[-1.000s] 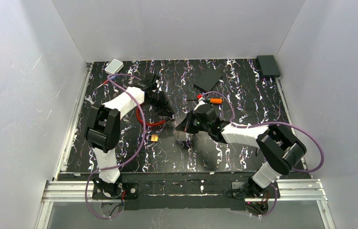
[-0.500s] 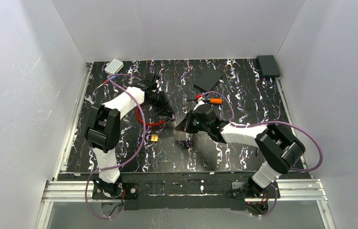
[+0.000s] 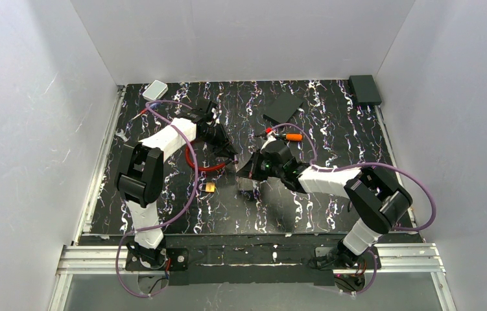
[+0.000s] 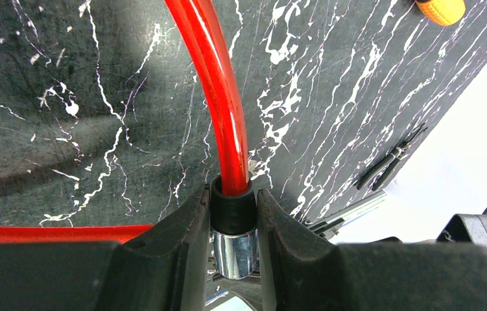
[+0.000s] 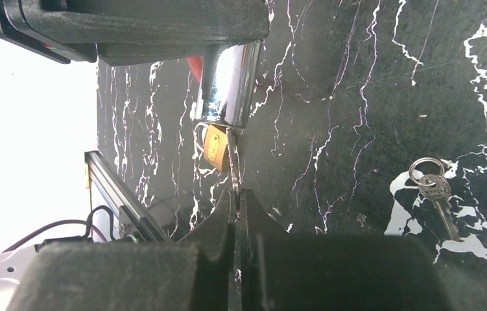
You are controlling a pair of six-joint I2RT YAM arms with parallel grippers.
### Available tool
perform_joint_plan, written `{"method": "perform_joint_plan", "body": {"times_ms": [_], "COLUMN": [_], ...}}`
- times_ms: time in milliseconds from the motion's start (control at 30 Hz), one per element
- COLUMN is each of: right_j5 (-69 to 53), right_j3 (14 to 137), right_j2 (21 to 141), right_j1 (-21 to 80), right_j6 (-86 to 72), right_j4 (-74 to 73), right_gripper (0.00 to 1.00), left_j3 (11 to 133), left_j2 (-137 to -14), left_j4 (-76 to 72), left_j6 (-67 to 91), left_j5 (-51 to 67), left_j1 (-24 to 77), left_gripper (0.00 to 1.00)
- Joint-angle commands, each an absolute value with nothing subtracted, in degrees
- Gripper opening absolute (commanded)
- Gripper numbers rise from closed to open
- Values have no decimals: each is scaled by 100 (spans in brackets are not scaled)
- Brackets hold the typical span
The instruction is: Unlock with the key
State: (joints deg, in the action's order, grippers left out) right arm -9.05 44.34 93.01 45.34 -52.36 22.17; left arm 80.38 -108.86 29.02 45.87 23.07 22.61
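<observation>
Left tool (image 4: pixel 233 206) clamps the black end (image 4: pixel 233 217) of the red cable lock (image 4: pixel 218 97); right tool (image 5: pixel 237 194) pinches the key (image 5: pixel 233 162), lower centre. The stamp on the brass padlock (image 5: pixel 214 148) is unreadable.

The bench (image 3: pixel 331 123) is veined in white and purple on black. The cable loop (image 4: pixel 214 84) is seen red, its end (image 4: pixel 233 208) black and chrome. The padlock (image 5: pixel 215 148) is brass-yellow, the key (image 5: pixel 234 168) silvery, the tool handle (image 4: pixel 441 8) orange.

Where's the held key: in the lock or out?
Cannot tell. The key, pinched by the right fingers, reaches the chrome cylinder; entry is hidden.
</observation>
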Motion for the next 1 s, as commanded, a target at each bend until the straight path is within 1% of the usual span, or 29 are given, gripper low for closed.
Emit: {"method": "perform_joint_plan", "body": {"times_ms": [0, 667, 967], "right_j5": [-801, -771, -1002], "right_j3": [4710, 4588, 4682], "right_j2": [9329, 9197, 9397], "right_j1": [4496, 4313, 4307], "right_j6": [-5203, -5190, -5422], "right_j4": [2548, 2504, 2680], "right_gripper": [1, 1, 1], "left_j3": [8020, 8024, 7996], "left_j2": [-10521, -10494, -10500], "left_j4": [3032, 3023, 3002], "left_j6": [4535, 4534, 4541], "left_j5": [2399, 2386, 2380], "left_j1": [2224, 2225, 2224], "left_gripper": [0, 0, 0]}}
